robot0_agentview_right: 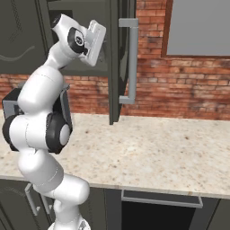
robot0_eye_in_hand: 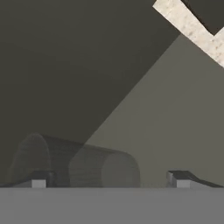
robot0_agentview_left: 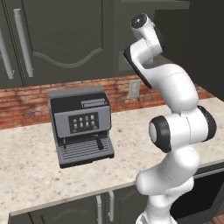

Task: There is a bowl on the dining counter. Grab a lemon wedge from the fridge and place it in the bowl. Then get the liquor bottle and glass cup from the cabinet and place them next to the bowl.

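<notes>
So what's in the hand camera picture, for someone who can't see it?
The tool is wide open inside a dark cabinet, its two tips either side of a greyish see-through glass cup. A strip of speckled counter shows in one corner.

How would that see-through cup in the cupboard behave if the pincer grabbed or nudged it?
The glass cup looks smooth and straight-sided, so it may well slip in a light grip. It appears thin and translucent, so it's probably light and breakable. In the hand view it lies across the picture between the open pincer's tips; if it's truly on its side, a nudge could roll it.
</notes>
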### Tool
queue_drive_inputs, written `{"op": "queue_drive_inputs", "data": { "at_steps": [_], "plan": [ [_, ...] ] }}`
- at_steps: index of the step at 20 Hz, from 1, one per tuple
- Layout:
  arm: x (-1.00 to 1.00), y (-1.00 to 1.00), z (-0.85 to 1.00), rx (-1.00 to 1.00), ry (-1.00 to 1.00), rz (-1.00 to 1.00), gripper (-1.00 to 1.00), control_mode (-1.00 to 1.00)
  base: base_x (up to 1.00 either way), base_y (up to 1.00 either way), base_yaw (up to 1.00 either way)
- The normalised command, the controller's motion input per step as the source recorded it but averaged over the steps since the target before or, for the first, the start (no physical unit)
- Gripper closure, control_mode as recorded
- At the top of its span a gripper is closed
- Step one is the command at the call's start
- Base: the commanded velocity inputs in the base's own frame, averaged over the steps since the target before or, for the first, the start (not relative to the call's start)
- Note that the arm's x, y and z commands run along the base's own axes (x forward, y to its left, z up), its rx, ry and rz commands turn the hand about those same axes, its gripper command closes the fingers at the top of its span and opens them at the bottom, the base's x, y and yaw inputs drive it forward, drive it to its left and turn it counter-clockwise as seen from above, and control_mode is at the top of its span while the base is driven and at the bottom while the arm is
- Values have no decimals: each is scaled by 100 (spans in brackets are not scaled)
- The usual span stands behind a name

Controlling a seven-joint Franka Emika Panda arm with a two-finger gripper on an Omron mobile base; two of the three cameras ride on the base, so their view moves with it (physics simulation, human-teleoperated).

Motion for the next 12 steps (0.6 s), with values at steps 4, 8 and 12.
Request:
{"op": "queue_drive_inputs", "data": {
  "at_steps": [4, 8, 12],
  "plan": [
    [0, 0, -28, 1, 2, -2, 100, -100, 0, 0, 0],
    [0, 0, -16, 0, 0, -3, 100, -100, 0, 0, 0],
    [0, 0, -4, 0, 0, -3, 100, -100, 0, 0, 0]
  ]
}}
